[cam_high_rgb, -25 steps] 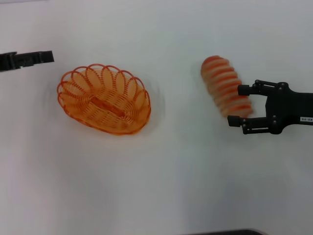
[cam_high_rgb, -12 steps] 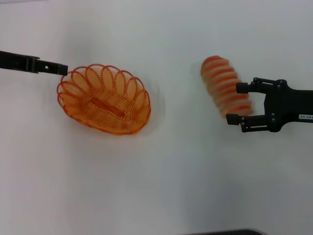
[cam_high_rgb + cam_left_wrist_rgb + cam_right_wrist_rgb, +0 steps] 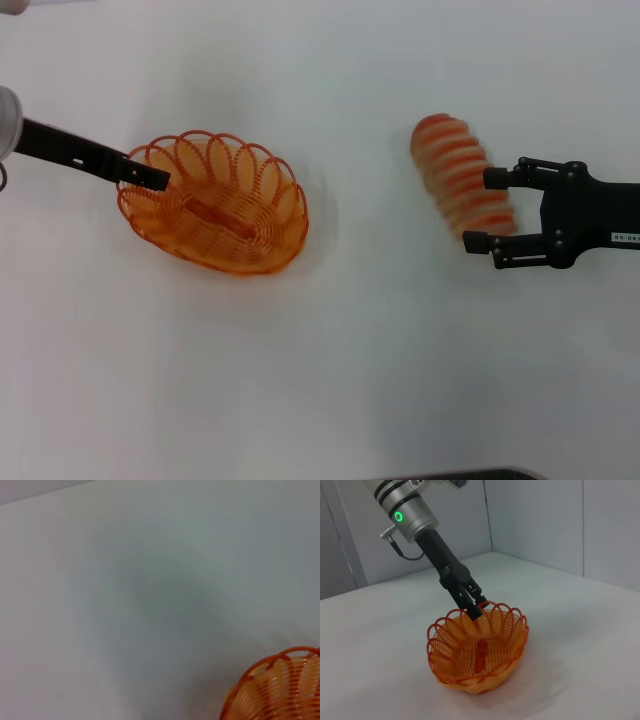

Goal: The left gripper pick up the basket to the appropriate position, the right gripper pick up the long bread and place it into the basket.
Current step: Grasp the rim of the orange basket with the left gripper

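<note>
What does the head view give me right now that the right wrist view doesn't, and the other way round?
Only the head view shows the bread and the right gripper, open, its fingers above the loaf's near end. Only the right wrist view shows the left arm's silver segment with a green light and the walls behind. Both show the basket on the white table, with the left gripper at its rim.

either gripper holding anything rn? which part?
Nothing held. Left gripper sits at the oval orange wire basket's rim; open right gripper hovers above the near end of the striped tan long bread.
</note>
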Controlling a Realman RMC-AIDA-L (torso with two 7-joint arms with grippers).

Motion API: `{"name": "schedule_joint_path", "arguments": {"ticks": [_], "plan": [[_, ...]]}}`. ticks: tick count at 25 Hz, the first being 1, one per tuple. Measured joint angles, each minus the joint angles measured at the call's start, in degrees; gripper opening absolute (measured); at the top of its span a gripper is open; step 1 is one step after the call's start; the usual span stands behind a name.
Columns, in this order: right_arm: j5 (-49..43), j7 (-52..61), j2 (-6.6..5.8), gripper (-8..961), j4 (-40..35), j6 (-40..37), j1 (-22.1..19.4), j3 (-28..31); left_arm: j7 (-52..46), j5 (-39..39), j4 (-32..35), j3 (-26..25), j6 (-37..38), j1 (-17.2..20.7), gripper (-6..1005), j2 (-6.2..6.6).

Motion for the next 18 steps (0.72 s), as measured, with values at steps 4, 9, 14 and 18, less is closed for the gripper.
{"name": "schedule_joint_path", "arguments": {"ticks": [4, 9, 14, 18], "plan": [[0.14, 0.00, 0.00, 930, 0.00, 0.15, 0.12, 0.03, -0.02, 0.52, 0.02, 0.31, -0.94, -0.10, 867, -0.51], [0.17, 0.00, 0.00, 930, 0.17, 0.26, 0.34, 0.17, -0.11, 1.91, -0.41, 0.80, -2.57, -0.15, 855, -1.01], [0.26, 0.00, 0.00, 931, 0.12, 0.30, 0.48, 0.27, -0.14, 3.99, -0.62, 0.94, -3.50, -0.38, 843, -1.42], [0.35, 0.00, 0.00, 931, 0.04, 0.26, 0.62, 0.39, -0.42, 4.72, -0.74, 0.96, -4.25, -0.48, 833, -1.60]]}}
